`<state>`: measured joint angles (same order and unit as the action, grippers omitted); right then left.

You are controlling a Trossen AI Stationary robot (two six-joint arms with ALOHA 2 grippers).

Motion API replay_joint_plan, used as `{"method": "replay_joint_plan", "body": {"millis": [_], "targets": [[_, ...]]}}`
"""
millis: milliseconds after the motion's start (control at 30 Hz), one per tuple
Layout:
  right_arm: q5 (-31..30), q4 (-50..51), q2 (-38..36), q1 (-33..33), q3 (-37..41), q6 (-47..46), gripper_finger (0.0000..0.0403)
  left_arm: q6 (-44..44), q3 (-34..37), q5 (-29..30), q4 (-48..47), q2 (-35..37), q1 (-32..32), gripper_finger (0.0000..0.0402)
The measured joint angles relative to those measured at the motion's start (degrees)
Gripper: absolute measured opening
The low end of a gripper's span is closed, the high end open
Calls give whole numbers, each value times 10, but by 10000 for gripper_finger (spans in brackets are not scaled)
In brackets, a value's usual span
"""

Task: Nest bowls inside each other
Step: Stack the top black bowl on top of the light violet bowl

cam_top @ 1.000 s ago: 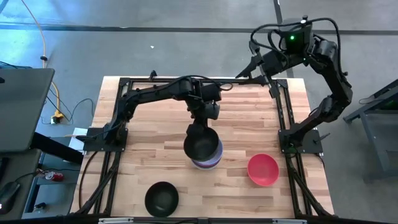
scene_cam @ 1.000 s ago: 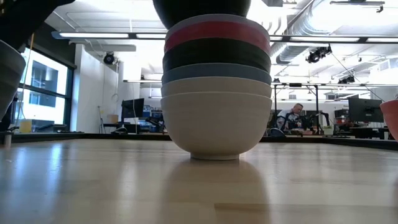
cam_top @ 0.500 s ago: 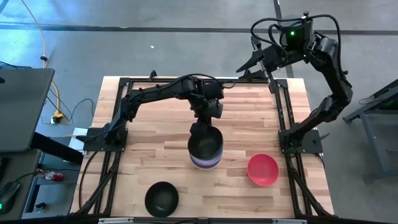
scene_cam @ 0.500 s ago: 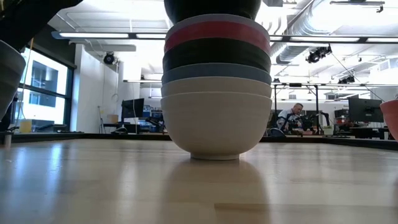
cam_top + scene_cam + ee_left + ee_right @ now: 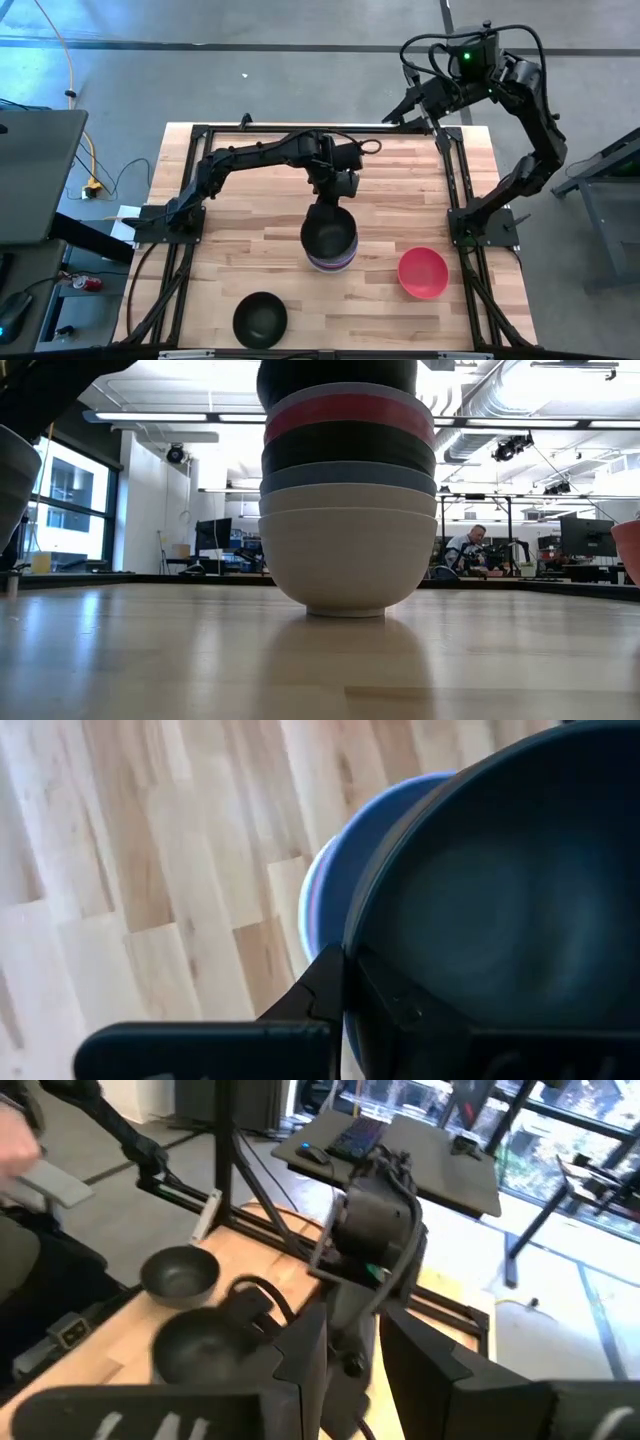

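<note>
A stack of nested bowls (image 5: 330,262) stands mid-table on its white bottom bowl (image 5: 345,555); blue, black, red and lavender rims show above that. My left gripper (image 5: 323,203) is shut on a black bowl (image 5: 329,236) directly over the stack, its body (image 5: 335,370) sunk into the lavender top bowl (image 5: 335,885). A second black bowl (image 5: 260,318) sits by the near edge, and a magenta bowl (image 5: 423,272) to the near right. My right gripper (image 5: 352,1355) is open, raised beyond the table's far right corner (image 5: 398,105). My left gripper pinches the black bowl's rim (image 5: 352,935) on its far side, one finger (image 5: 318,992) outside the wall and the other inside. The fingers come from above, slanting from the far side. The bowl is upright over the stack; whether it rests there, I cannot tell.
Black frame rails (image 5: 455,180) run along the left, right and far edges of the wooden table (image 5: 250,250). Bare wood lies between the stack and the two loose bowls. A person sits at a desk (image 5: 470,550) in the room behind.
My left gripper has carried the black bowl a little to the right and down, from above the stack's left side onto its centre. The bowl's body now sits lower in the top bowl. My right arm has shifted slightly in the air.
</note>
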<state>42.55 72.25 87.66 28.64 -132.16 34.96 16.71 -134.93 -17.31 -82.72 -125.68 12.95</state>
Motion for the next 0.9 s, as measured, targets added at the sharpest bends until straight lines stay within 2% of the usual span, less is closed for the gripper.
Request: {"method": "replay_joint_plan", "body": {"millis": [167,300,600,767,900], "targets": [[41,4,0,0,0,0,90,-7,-1,40,-22,-19,-6,0],[45,11,0,0,0,0,90,-9,-1,64,-43,-32,-9,0],[45,23,0,0,0,7,90,0,-1,63,-49,-35,-9,0],[45,23,0,0,0,11,90,5,-1,26,-58,-35,3,0],[45,26,0,0,0,11,90,5,-1,22,-62,-35,7,0]]}}
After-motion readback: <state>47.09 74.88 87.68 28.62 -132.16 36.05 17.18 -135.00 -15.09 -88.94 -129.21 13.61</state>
